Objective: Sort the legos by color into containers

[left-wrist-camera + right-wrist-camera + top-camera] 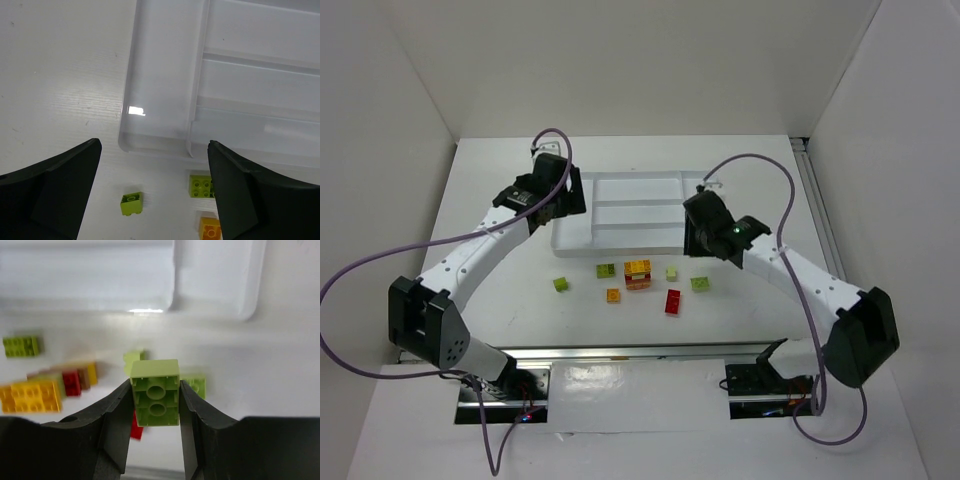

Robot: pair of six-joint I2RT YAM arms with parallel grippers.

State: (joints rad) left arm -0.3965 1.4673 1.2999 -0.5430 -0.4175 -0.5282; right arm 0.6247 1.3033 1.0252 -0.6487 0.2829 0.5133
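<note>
The white divided tray (630,210) lies at mid-table, its compartments bare. My right gripper (155,390) is shut on a lime green brick (155,374), held above the table just in front of the tray's right front corner (215,275). In the top view this gripper (694,238) hides the held brick. My left gripper (155,145) is open and empty over the tray's left front corner (160,75). On the table in front of the tray lie lime bricks (561,284) (605,270) (672,272) (700,283), an orange brick (613,295), a red brick (673,301) and the stacked orange-red block (638,273).
White walls enclose the table on the left, back and right. A metal rail (640,352) with the arm bases runs along the near edge. Purple cables loop over both arms. The left wrist view shows two lime bricks (131,204) (201,186) and an orange one (211,230).
</note>
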